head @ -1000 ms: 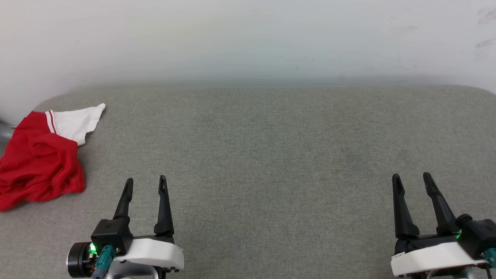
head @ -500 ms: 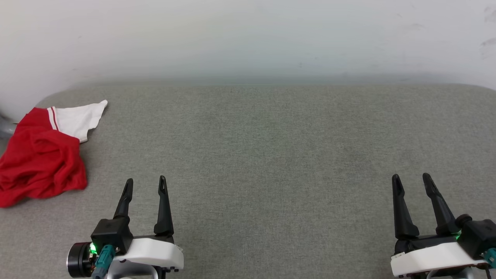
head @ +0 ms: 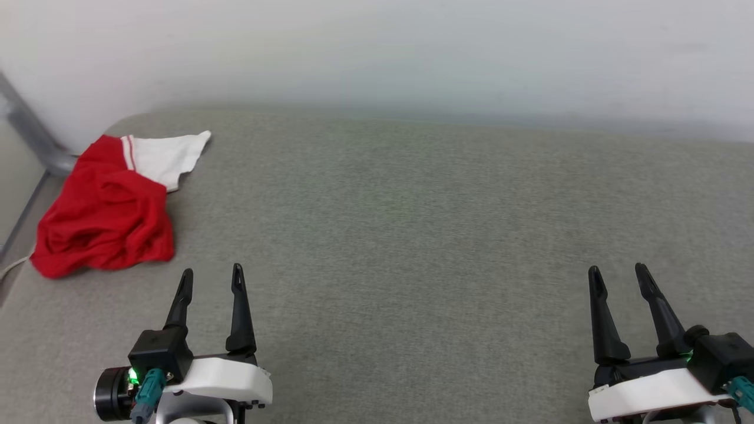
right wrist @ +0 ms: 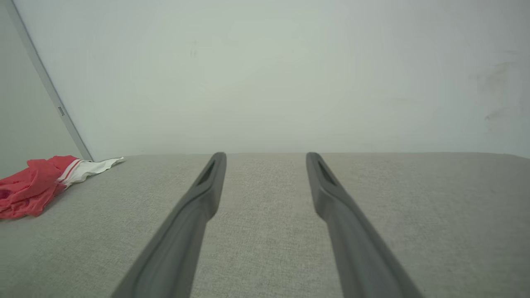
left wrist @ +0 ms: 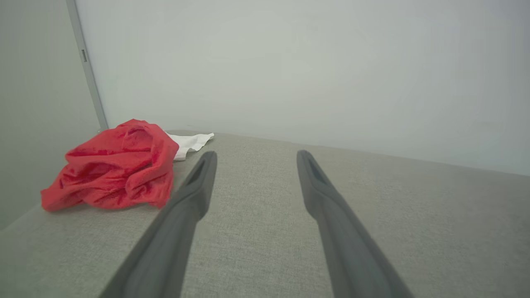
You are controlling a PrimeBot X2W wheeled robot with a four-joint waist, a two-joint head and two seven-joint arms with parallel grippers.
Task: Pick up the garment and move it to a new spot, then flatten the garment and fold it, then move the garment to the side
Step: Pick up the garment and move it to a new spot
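The garment point(head: 103, 221) lay crumpled in a heap at the far left corner of the grey fabric surface point(head: 412, 235), close to its left edge. Most of the heap was red. One white sleeve point(head: 171, 156) stuck out flat toward the wall point(head: 377, 53), with a red-and-white striped band point(head: 126, 153) where it met the red cloth. A grey metal bar point(head: 32, 132) slanted down past that corner, just behind the heap. The left gripper point(head: 212, 272) hovered near the front of the surface, to the right of the garment and nearer the robot. It was apart from the cloth, its two dark fingers spread with nothing between them. The right gripper point(head: 618, 270) was well apart from the garment, at the near right of the surface, with its fingers likewise spread and empty, pointing toward the wall
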